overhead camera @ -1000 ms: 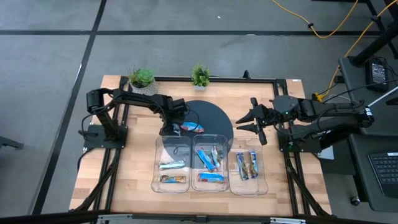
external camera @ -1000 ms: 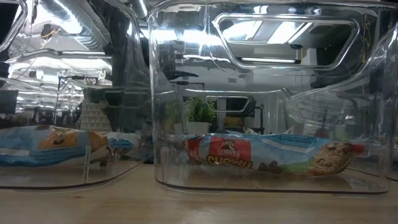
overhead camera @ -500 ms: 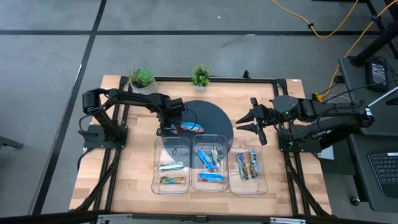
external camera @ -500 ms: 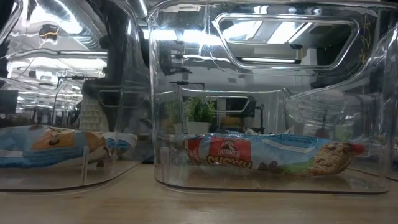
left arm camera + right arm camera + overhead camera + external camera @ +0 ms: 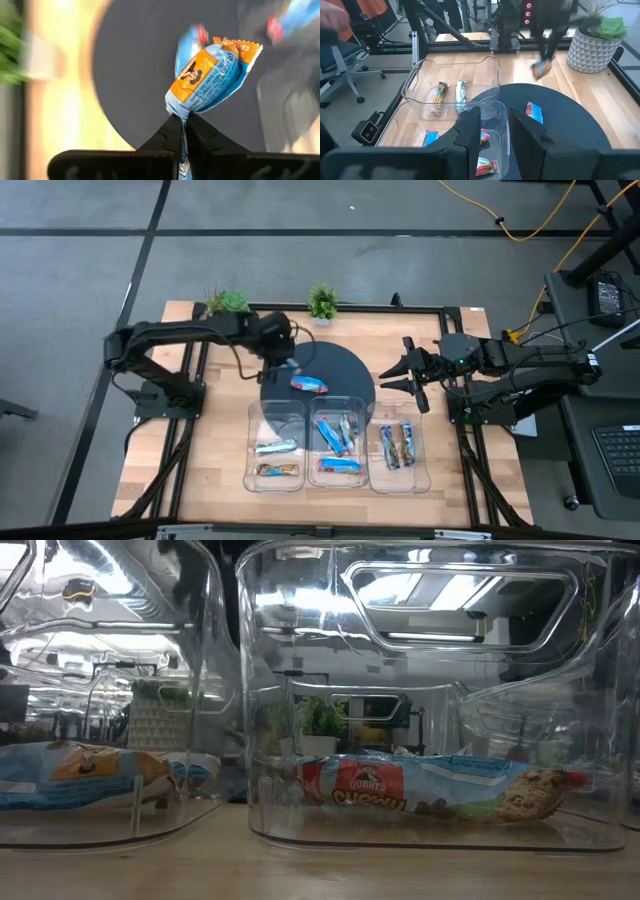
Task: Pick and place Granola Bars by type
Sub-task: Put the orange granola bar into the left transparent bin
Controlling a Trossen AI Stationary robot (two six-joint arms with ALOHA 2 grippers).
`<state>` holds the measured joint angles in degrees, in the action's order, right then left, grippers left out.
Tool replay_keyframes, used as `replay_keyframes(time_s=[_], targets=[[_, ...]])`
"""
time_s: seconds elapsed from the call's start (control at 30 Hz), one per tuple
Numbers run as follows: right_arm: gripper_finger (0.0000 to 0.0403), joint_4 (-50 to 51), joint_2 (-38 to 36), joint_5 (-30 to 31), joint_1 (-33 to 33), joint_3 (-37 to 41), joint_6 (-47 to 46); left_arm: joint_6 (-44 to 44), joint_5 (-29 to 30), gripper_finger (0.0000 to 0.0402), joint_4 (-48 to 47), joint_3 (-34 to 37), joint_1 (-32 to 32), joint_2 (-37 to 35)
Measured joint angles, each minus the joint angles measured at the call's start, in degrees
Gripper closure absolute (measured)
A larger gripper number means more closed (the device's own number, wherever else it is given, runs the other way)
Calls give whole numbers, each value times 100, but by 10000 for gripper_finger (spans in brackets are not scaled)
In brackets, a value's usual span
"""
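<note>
While raised over mat [image 5: 330,375], left pincer [image 5: 181,131] pinches bar [image 5: 212,75].

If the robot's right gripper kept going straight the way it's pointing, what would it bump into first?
The right gripper points across the table toward the round dark mat. Going straight, it would probably pass over the mat's edge first, then near the blue granola bar lying there. Its height is unclear, so it might pass above both.

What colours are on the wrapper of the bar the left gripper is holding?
Light blue with an orange panel, on the granola bar held by the left gripper; clearest in the left wrist view.
</note>
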<state>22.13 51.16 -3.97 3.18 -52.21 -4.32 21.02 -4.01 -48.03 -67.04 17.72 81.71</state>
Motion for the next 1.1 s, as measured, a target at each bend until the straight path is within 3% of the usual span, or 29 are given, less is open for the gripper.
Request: replay_keyframes(time_s=[0.33,0.73,1.1], targets=[[299,0,0,0,0,0,4,-181,-7,398,26,-754,0,-571],[299,0,0,0,0,0,4,-335,-10,398,12,-783,-228,-698],[299,2,0,-4,0,0,180,-1188,-17,398,22,-783,-924,-1632]])
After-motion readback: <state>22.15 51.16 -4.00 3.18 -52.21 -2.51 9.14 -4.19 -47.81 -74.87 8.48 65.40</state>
